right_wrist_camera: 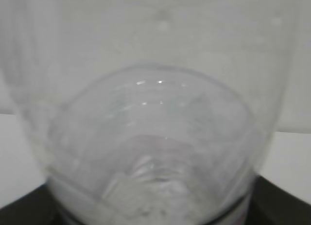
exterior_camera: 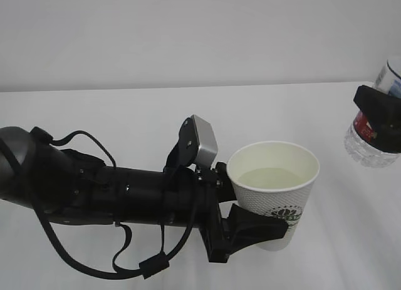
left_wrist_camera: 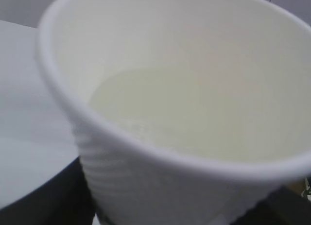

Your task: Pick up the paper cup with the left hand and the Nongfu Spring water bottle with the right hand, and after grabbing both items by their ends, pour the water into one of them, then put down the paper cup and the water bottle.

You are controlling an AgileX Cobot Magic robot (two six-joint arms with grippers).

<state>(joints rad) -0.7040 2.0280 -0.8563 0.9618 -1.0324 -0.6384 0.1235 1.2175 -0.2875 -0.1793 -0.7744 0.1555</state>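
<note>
The white paper cup (exterior_camera: 276,199) stands upright at centre right, with a green-and-dark logo low on its side. Pale water (exterior_camera: 270,177) fills the cup past halfway. My left gripper (exterior_camera: 266,226) is shut on the cup's lower half, one black finger (exterior_camera: 254,222) wrapping its front. In the left wrist view the cup (left_wrist_camera: 160,186) fills the frame and the water (left_wrist_camera: 194,118) shows inside. At the right edge, my right gripper (exterior_camera: 383,118) is shut on the Nongfu Spring water bottle (exterior_camera: 366,146), which leans a little, clear ribbed base lowest. The bottle (right_wrist_camera: 155,137) fills the right wrist view.
A plain white table (exterior_camera: 125,114) runs back to a pale wall. My left arm (exterior_camera: 94,190), thick and black with looped cables, reaches in from the left edge. A silver-grey block (exterior_camera: 202,139) sits on its wrist.
</note>
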